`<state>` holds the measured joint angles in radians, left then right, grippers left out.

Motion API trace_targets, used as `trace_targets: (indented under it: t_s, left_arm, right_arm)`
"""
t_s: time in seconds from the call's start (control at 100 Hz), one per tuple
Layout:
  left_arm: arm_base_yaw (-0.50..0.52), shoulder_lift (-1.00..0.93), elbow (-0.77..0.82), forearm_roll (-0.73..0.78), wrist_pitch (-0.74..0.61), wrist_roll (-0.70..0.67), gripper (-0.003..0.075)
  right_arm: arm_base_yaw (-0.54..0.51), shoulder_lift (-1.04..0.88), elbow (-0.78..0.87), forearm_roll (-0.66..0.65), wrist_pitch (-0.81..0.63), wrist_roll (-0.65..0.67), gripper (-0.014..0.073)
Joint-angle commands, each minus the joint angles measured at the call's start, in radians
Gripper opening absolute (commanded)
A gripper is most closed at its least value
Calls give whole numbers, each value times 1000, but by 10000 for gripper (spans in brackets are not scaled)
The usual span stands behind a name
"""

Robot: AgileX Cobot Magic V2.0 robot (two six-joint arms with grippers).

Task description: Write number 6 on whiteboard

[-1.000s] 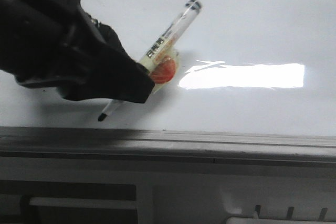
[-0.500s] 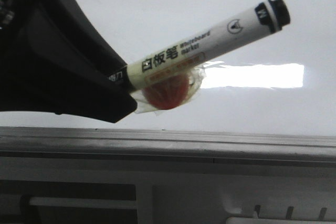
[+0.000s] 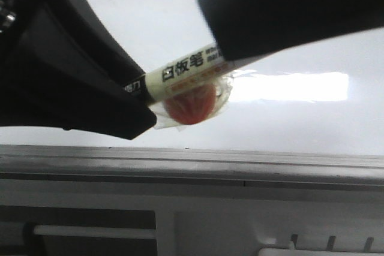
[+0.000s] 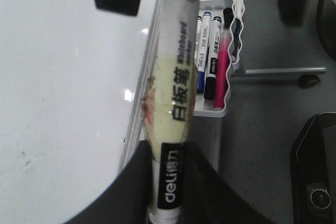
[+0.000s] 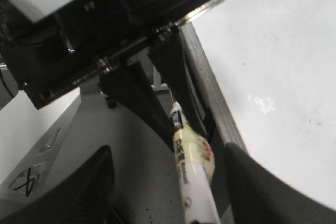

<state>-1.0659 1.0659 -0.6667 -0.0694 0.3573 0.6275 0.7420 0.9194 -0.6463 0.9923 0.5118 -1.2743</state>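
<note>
My left tool (image 3: pixel 141 97) clamps the whiteboard marker (image 3: pixel 180 75) by its lower barrel, an orange blob (image 3: pixel 190 103) taped beneath. My right tool (image 5: pixel 168 192) stands wide, its fingers (image 3: pixel 288 10) on either side of the marker's rear end. Behind lies the whiteboard (image 3: pixel 288 124), glossy with glare; no number 6 shows on it.
</note>
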Motion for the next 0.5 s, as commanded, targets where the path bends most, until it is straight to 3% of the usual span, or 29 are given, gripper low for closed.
trace_targets:
  t_s: [0.0,0.23,0.38,0.49]
  left_arm:
    - [-8,-20,-35,-7,-65,-2,-18]
    - [-8,-20,-35,-7,-65,-2,-18]
    - [-8,-20,-35,-7,-65,-2,-18]
    - [-8,-20,-35,-7,-69,-2,-19]
  right_arm:
    - [33,35,-52,45,-44,-14,351]
    - [54,108,-58,48,-55,-14,184]
    - [54,116,-58,48,-24,-14,-71]
    - [54,116,-58,48,6,-14,-71]
